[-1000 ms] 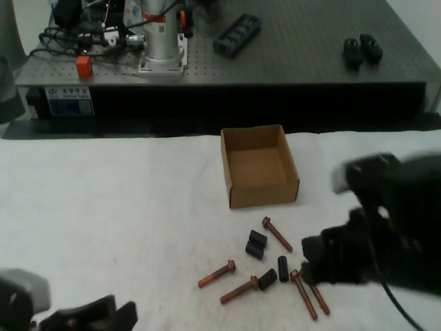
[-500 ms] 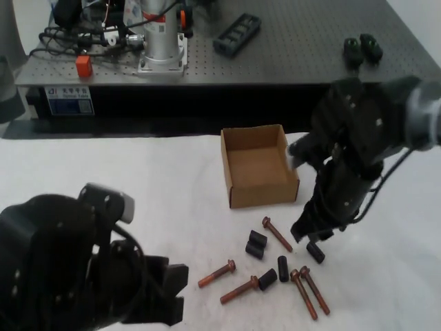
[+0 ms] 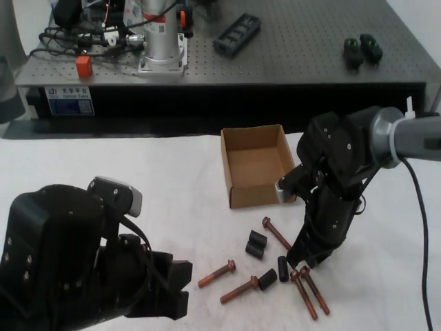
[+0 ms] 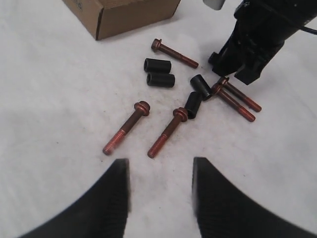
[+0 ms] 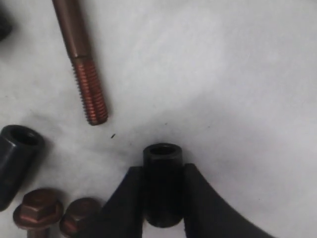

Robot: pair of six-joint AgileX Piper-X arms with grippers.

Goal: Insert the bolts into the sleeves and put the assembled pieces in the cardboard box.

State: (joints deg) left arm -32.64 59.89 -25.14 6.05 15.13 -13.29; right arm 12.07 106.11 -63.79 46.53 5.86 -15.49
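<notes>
Several copper bolts lie loose on the white cloth, among them one nearest my left gripper and one near the cardboard box. Black sleeves lie among them. My right gripper is down at the cloth beside a pair of bolts, shut on a black sleeve whose open end shows between the fingers. My left gripper hovers open above the cloth, short of the bolts, with nothing between its fingers.
A threaded bolt end and another sleeve lie close to my right gripper. Behind the box stands a raised perforated bench with equipment. Bare cloth stretches to the left.
My right arm swung in from the right and came down over the sleeve that lay beside the pair of bolts. My left arm came up from the lower left corner towards the bolts.
</notes>
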